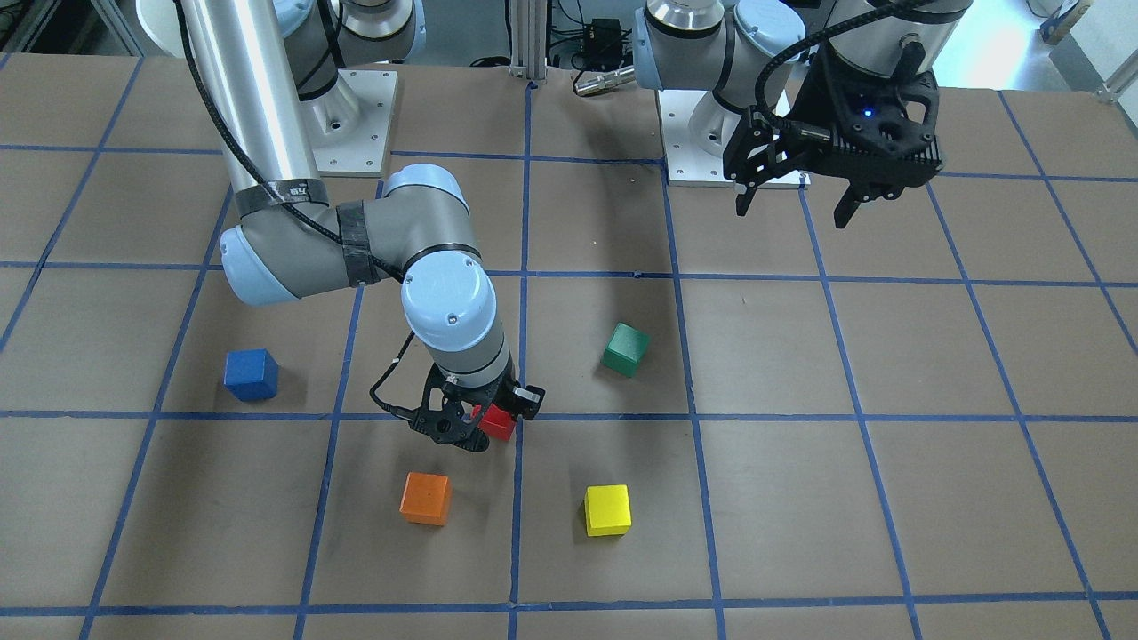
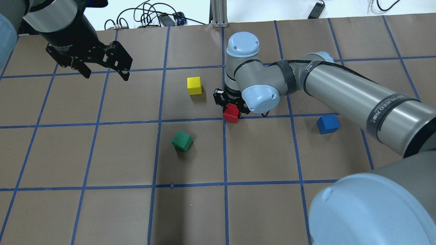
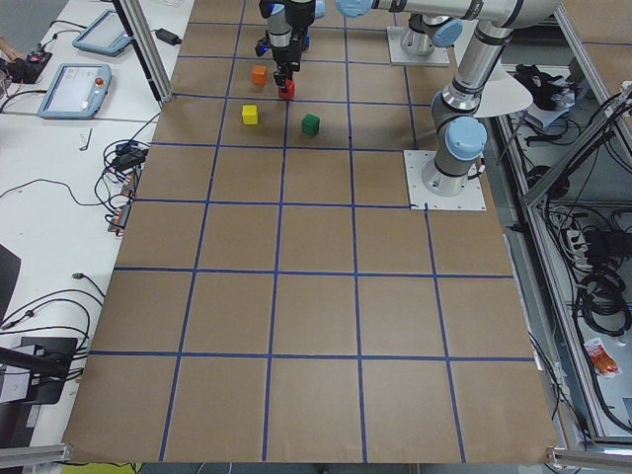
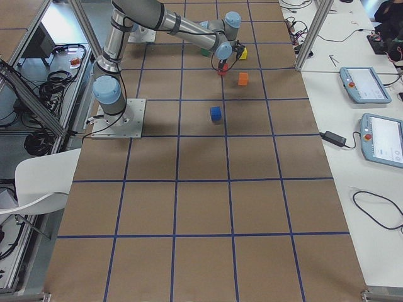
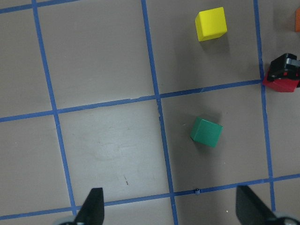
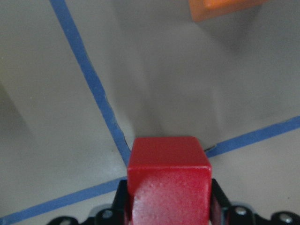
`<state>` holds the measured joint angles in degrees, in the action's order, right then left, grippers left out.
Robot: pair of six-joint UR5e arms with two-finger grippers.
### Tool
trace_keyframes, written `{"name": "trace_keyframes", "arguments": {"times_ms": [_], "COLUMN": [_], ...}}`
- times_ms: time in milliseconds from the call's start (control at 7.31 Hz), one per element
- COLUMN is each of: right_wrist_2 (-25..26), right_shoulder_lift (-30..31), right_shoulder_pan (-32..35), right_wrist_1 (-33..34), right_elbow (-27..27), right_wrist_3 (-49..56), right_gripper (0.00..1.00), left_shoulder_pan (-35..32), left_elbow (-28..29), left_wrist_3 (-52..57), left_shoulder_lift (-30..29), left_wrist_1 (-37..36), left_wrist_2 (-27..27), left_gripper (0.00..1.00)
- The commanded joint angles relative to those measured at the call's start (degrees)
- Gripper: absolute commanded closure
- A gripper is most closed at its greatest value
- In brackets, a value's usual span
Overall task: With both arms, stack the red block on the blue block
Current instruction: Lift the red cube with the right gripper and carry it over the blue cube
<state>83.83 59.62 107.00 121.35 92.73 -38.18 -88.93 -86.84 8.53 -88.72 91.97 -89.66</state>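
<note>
The red block is clamped between the fingers of my right gripper, low over a blue tape crossing near the table's middle. It fills the bottom of the right wrist view and shows in the overhead view. The blue block stands alone on the table, about one grid square to the robot's right of the red block. My left gripper is open and empty, high above the table well out from its base.
A green cube lies between the two grippers. A yellow cube and an orange cube stand on the operators' side of the red block. The brown table has a blue tape grid.
</note>
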Motion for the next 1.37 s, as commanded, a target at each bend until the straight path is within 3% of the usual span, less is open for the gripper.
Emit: {"name": "trace_keyframes", "arguments": {"times_ms": [0,274,684,1231], "right_wrist_2": [0.37,2.2,3.09,5.64], "right_shoulder_lift": [0.76,4.0,13.12,20.88], "right_shoulder_pan": [-0.57,-2.84,-12.49,-24.88], "right_wrist_1": [-4.6,-11.19,-21.22,-15.55], "right_elbow": [-3.68,-6.24,-2.84,11.04], "right_wrist_3": [0.13,5.0,26.42,49.2], "right_gripper": [1.0,1.0,1.0,1.0], "left_shoulder_pan": [0.08,-0.01,-0.01,0.08], "left_elbow": [0.0,0.0,0.0,0.0], "left_wrist_3": [0.0,0.0,0.0,-0.09], "left_shoulder_lift": [-0.14,-0.22,0.04,-0.05], "left_wrist_1": [0.05,0.05,-0.03,-0.47], "left_wrist_2": [0.01,-0.08,0.01,0.01], "left_gripper": [0.0,0.0,0.0,0.0]}}
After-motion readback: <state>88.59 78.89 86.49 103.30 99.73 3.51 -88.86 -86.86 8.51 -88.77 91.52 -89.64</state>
